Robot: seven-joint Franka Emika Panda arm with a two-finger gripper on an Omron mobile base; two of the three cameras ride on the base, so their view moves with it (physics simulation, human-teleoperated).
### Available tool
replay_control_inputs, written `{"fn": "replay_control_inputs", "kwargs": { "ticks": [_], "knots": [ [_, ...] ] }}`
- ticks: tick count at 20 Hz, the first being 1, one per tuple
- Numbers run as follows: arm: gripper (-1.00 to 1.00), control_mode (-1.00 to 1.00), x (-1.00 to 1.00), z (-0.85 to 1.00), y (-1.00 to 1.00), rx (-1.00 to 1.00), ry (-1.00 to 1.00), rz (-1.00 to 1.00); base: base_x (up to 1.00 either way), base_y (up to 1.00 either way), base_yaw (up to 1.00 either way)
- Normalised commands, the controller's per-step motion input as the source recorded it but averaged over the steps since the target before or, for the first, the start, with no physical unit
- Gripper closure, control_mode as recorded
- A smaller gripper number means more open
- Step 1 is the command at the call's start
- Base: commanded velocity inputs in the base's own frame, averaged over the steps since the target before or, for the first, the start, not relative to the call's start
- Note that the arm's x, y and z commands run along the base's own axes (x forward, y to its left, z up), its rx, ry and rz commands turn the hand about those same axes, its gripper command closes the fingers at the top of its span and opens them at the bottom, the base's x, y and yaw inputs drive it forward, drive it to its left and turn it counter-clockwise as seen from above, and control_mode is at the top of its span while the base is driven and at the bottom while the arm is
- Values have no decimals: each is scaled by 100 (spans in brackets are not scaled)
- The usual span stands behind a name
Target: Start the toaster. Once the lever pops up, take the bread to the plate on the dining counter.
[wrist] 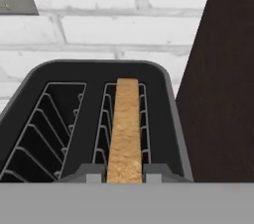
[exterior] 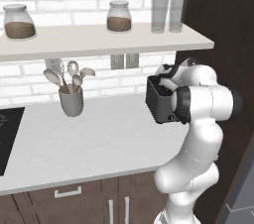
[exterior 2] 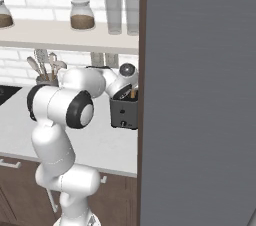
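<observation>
toaster (wrist: 94, 119): black box at the far right end of the table (exterior: 99, 139), tight against the dark wood panel (exterior: 218, 15) by the brick wall

bread (wrist: 124, 129): standing on edge in the right slot, top crust poking above the wire guides (left slot has nothing in it)

hand (wrist: 124, 174): right over the toaster, its two dark tips pinched on the near end of the bread, one on each side, so it's gripping the slice

arm: bent over the table's right end, covering part of the toaster in both base views

utensil cup (exterior: 71, 100): grey, spoons in it, near the table's back edge, well apart from the toaster

shelf (exterior: 99, 39): two jars and two glasses above
</observation>
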Motion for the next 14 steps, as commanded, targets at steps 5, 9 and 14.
{"fn": "replay_control_inputs", "kwargs": {
  "ticks": [5,9,14],
  "knots": [
    [100,-100,-46,13,0,0,-15,0,0,0,0],
    [100,-100,-18,46,0,0,-5,0,0,0,0],
    [100,-100,-20,63,0,0,-1,0,0,0,0]
  ]
}}
